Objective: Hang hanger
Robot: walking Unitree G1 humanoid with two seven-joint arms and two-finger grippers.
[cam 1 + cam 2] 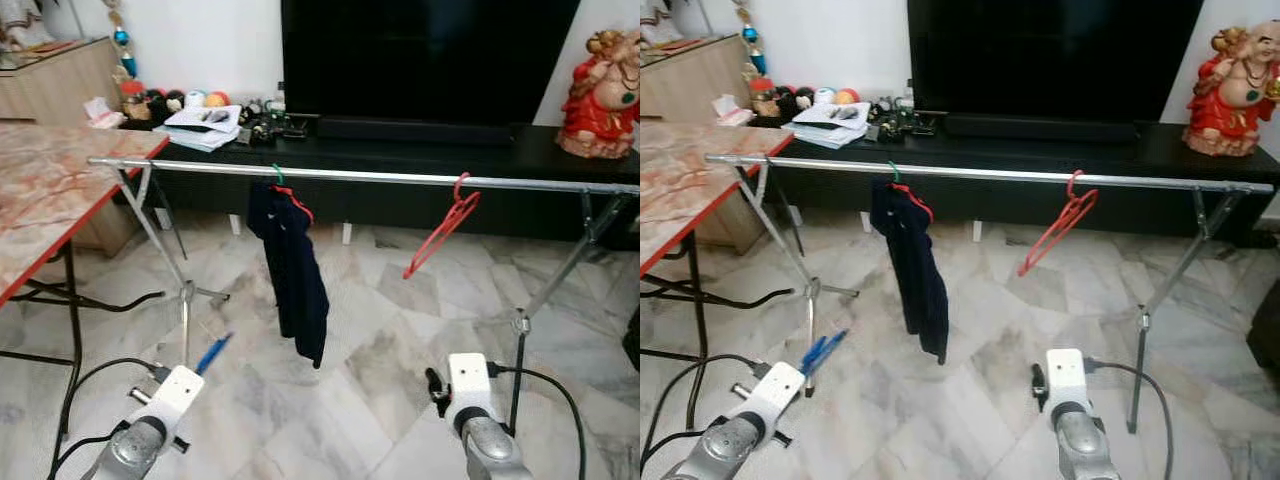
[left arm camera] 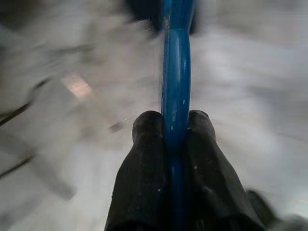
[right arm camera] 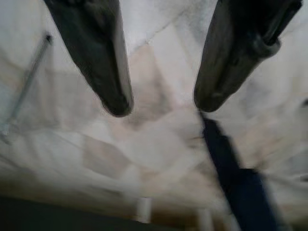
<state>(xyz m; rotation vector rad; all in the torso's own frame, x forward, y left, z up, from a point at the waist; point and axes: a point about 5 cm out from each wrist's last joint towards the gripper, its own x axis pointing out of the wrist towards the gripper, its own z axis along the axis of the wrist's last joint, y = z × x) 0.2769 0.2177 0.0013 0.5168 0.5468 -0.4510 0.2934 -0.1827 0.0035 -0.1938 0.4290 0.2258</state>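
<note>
A silver clothes rail (image 1: 400, 177) spans the room on two stands. A dark navy garment (image 1: 292, 270) hangs from it on a hanger with a green hook, and an empty red hanger (image 1: 440, 232) hangs tilted further right. My left gripper (image 2: 169, 126) is shut on a blue hanger (image 2: 175, 86), whose blue end (image 1: 213, 353) pokes up low on the left, below the rail. My right gripper (image 3: 161, 107) is open and holds nothing, low on the right over the marble floor.
A marble-topped table with a red edge (image 1: 50, 195) stands at the left. Behind the rail are a black TV unit (image 1: 420, 150) with a TV, clutter at its left end and a red figurine (image 1: 602, 95). Black cables (image 1: 80, 385) loop beside my arms.
</note>
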